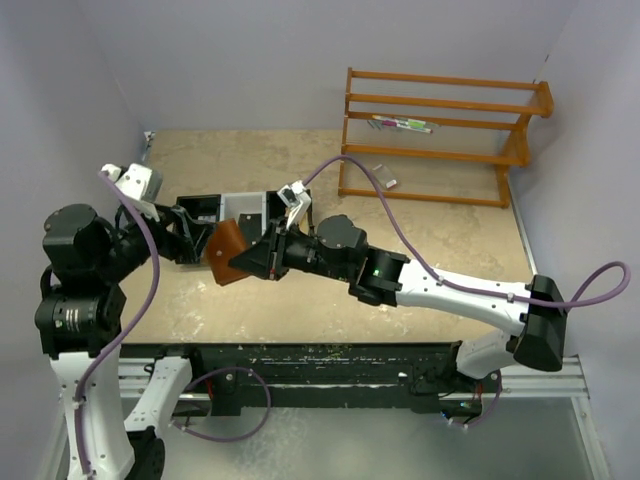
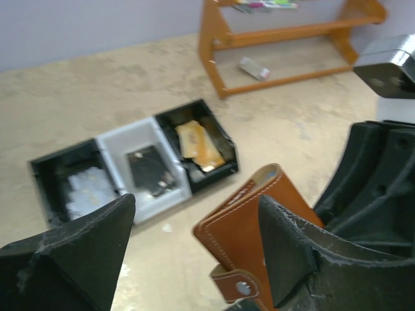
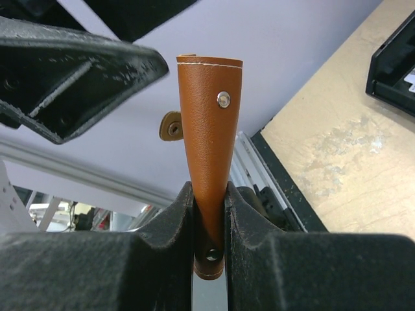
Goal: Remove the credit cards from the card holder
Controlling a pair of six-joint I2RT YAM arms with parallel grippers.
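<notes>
Grips card holder (image 3: 209, 129) in right gripper (image 3: 209, 210); holds left gripper (image 2: 194, 217) wide open beside it. Probably light, floppy leather; pinch stitched edge.

The card holder (image 1: 228, 252) is a small brown leather fold-over case with pale stitching along its edge. I have it clamped in my right pincer (image 3: 209, 194), lifted clear of the tabletop (image 1: 420, 230). It is folded shut and pinched near one end, so the rest juts out from my grip, widening a little toward the far end. A metal snap stud shows on one face, and the snap tab hangs loose at the side — unfastened. Whether any credit cards sit inside I can't tell.
</notes>
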